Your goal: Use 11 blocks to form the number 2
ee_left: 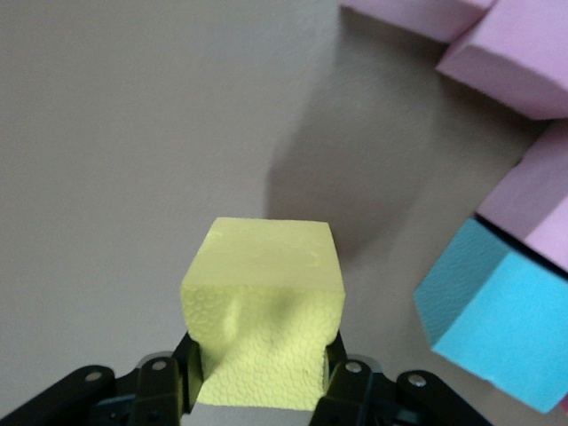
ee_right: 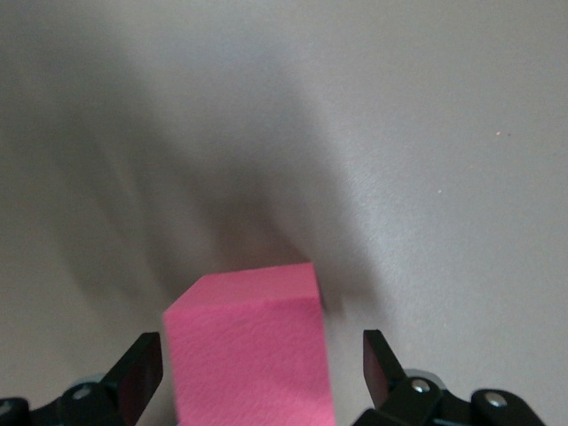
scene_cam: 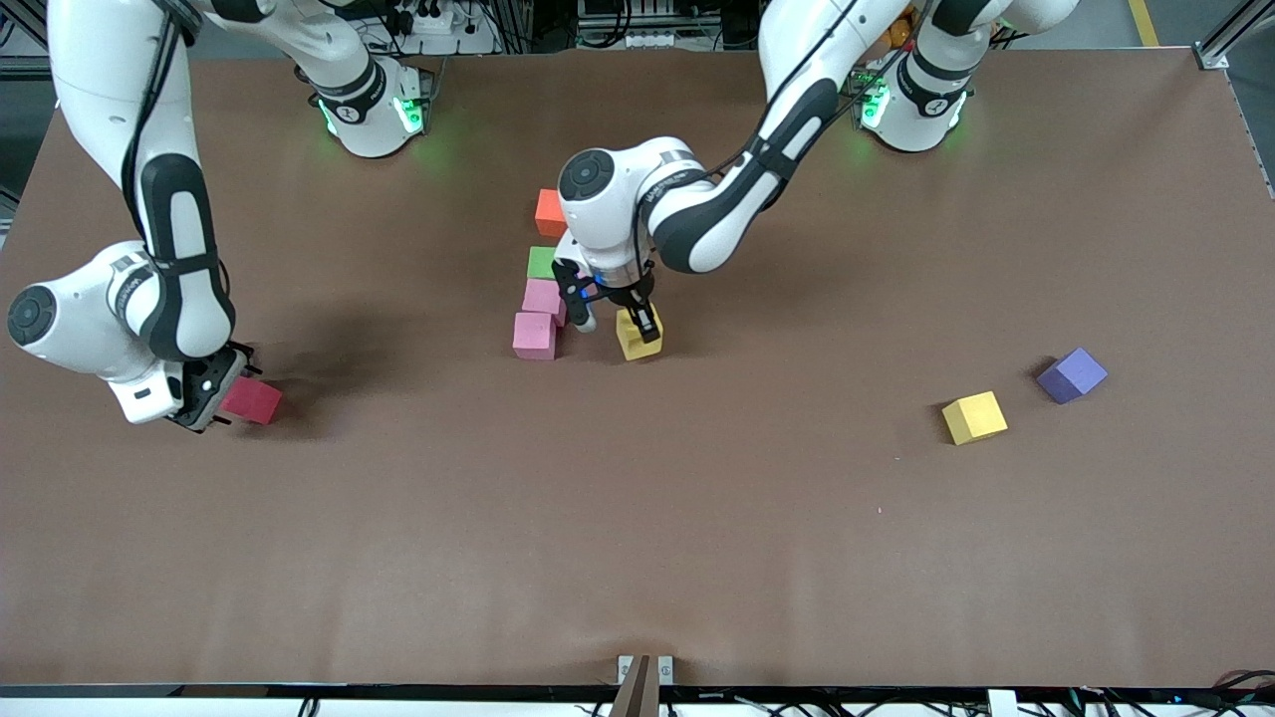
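At centre frame in the front view, the left tool [scene_cam: 642, 329] is clamping a yellow cube [scene_cam: 637, 335] above the table [scene_cam: 637, 558], its fingers pressed into the foam hard enough to dent the sides in the left wrist view. The partial 2 is sitting just beside it: an orange cube [scene_cam: 550, 212] at the top, a green cube [scene_cam: 543, 262] below, then two pink cubes [scene_cam: 544, 297] [scene_cam: 535, 335], with a light blue cube [ee_left: 497, 324] visible only in the left wrist view. A gap is separating the yellow cube from the lower pink cube. To place it well, the left arm is probably needing to square the cube's faces to the pink row, set it flat, then release straight up without nudging the neighbours.

At lower left of the front view, the right tool [scene_cam: 211, 398] is hanging wide open around a red cube [scene_cam: 251, 401], fingers apart from its sides; it should centre before closing.

A spare yellow cube [scene_cam: 974, 417] and a purple cube [scene_cam: 1072, 375] are lying at lower right.
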Controlling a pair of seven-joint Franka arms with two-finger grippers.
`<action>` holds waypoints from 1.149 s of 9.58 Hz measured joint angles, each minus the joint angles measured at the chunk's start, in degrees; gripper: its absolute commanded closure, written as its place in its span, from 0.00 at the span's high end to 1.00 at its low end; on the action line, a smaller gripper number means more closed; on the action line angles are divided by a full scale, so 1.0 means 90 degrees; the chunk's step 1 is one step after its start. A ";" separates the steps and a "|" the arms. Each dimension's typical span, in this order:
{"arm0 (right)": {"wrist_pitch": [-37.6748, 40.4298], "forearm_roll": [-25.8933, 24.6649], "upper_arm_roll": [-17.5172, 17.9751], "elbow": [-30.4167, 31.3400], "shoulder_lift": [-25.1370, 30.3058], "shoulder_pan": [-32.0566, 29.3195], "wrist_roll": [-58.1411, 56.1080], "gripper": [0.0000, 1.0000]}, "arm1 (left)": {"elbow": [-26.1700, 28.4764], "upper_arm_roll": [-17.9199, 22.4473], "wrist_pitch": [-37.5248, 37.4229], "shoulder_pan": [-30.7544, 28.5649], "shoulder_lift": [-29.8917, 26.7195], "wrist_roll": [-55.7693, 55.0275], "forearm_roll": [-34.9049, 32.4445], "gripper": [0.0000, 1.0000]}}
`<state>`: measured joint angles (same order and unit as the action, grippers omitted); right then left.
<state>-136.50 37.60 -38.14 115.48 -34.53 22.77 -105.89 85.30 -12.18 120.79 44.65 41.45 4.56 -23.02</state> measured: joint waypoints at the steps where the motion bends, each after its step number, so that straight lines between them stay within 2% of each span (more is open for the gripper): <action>1: -0.0003 0.0085 0.0002 -0.0101 -0.0147 -0.0001 -0.0046 1.00 | -0.0052 0.0104 0.0000 0.0140 0.0019 0.0226 0.0006 0.00; 3: -0.0009 0.0141 0.0002 -0.0178 -0.0241 -0.0001 -0.0061 1.00 | -0.0168 0.0355 -0.0002 0.0377 0.0044 0.0713 0.0190 0.00; 4: -0.0009 0.0154 0.0002 -0.0179 -0.0241 -0.0001 -0.0065 0.94 | -0.0213 0.0450 -0.0002 0.0435 0.0062 0.0958 0.0354 0.00; 6: -0.0009 0.0157 0.0001 -0.0181 -0.0242 -0.0002 -0.0073 0.68 | -0.0380 0.0551 -0.0002 0.0500 0.0171 0.1188 0.0714 0.00; 7: -0.0008 0.0157 0.0001 -0.0181 -0.0242 -0.0002 -0.0077 0.58 | -0.0454 0.0619 -0.0002 0.0585 0.0236 0.1214 0.0830 0.00; 9: -0.0002 0.0158 -0.0002 -0.0188 -0.0240 -0.0002 -0.0080 0.43 | -0.0585 0.0748 -0.0002 0.0683 0.0341 0.1280 0.1067 0.00; 11: 0.0007 0.0158 -0.0001 -0.0193 -0.0241 -0.0002 -0.0085 0.40 | -0.0726 0.0810 -0.0002 0.0707 0.0434 0.1343 0.1163 0.00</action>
<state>-136.44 39.02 -38.15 113.75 -36.70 22.75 -106.66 78.76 -4.88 120.77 51.02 45.36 16.65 -12.55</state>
